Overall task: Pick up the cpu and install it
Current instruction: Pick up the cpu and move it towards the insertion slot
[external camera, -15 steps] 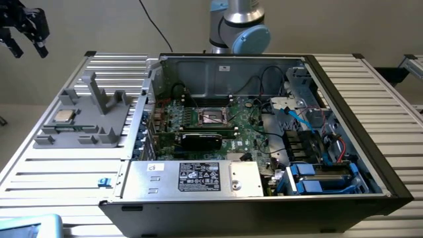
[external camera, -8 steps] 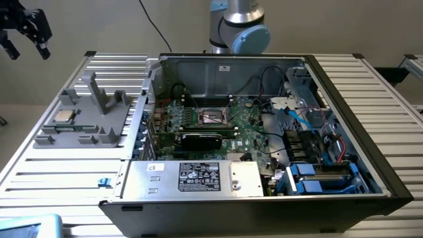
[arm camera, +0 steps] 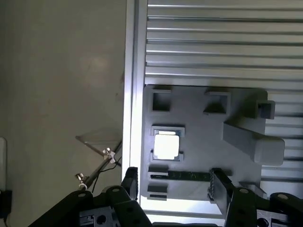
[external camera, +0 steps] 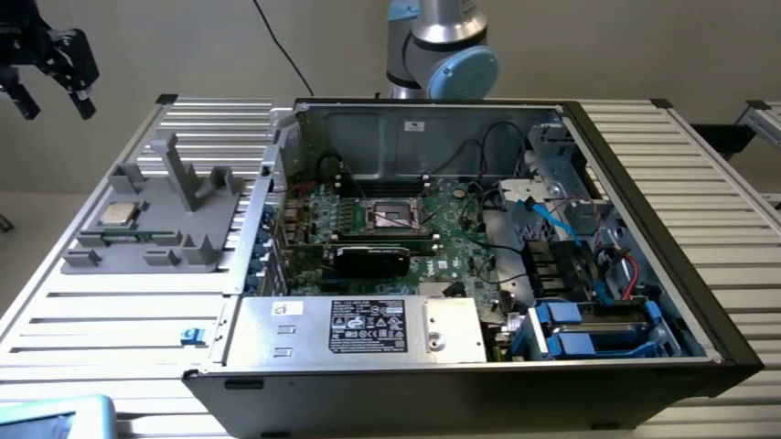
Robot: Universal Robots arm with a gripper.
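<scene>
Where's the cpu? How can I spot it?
Find the big open computer case. On the exterior view's left of it sits a grey plastic fixture with upright posts. The cpu is the small flat silver square lying on it; nothing else there shines.

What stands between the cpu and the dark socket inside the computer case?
In the exterior view, the grey fixture's upright posts and then the case's side wall stand between the cpu and the socket.
</scene>
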